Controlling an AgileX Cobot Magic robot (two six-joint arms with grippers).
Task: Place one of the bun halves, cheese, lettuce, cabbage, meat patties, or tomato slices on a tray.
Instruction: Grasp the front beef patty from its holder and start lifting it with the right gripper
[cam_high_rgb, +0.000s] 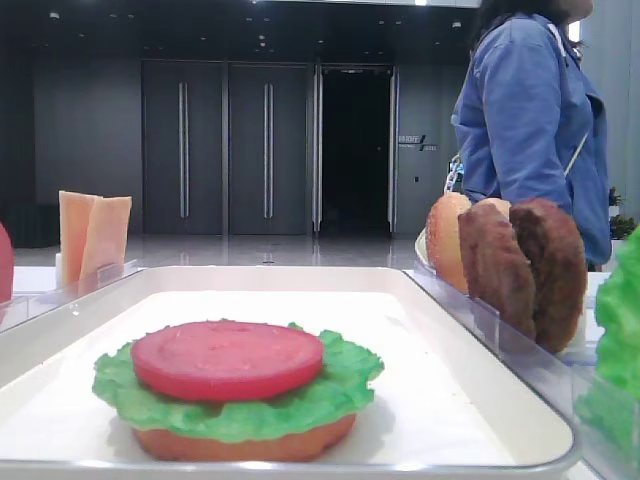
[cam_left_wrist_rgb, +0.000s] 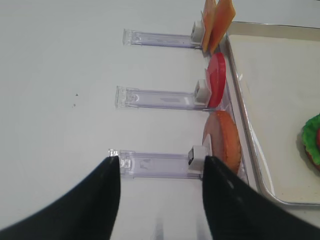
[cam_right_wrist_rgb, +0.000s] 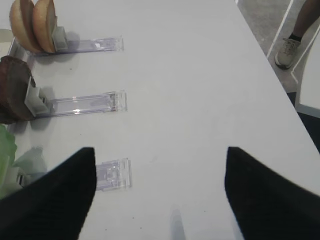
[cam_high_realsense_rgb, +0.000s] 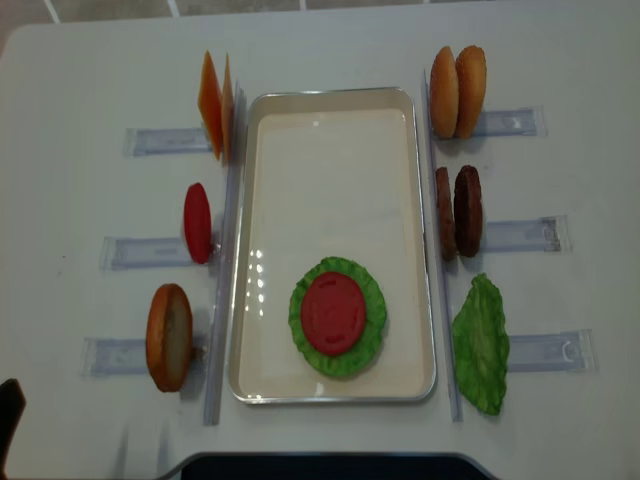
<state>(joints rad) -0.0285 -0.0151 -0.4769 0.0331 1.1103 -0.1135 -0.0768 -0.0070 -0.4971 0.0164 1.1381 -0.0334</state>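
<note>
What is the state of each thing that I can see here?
Tray: flat on the table, holds one stack.
Stack: bun half at the bottom, lettuce on it, tomato slice on top.
Meat patties: two, upright in a holder.
Cheese: two slices, upright.
Spare tomato slice: upright on edge.
Right tool: open, empty.
Left tool: open, empty.

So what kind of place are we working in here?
Probably a demo table in a lobby or hall: dark double doors behind, a bystander standing close, and toy burger parts in clear holders around a white tray.
</note>
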